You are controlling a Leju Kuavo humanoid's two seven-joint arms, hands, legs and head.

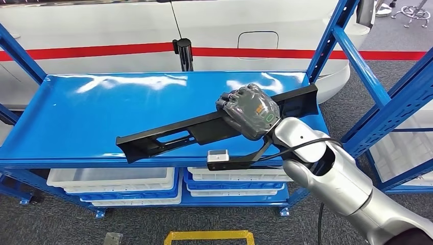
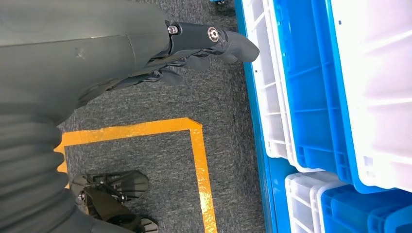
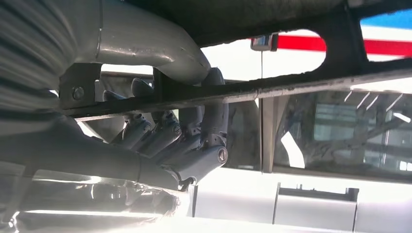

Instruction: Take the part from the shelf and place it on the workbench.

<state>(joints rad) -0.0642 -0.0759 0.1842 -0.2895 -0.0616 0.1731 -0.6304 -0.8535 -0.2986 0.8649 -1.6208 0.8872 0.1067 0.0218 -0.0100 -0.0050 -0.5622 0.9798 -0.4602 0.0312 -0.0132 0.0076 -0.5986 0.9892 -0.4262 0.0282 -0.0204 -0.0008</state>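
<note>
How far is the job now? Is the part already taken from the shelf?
Done: the right robot hand grips the black part toward one end. In hand: the part is over the blue shelf; whether it is lifted or touching, I cannot tell. Left: carry it away and place it on the workbench. The left robot hand hangs above the floor, holding nothing.

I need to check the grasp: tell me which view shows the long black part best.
The head view: the whole black part lies slanted over the blue shelf, with the right hand gripping it toward one end. The right wrist view shows just a close stretch of its edge with fingers wrapped around. The left wrist view looks at floor and bins.
</note>
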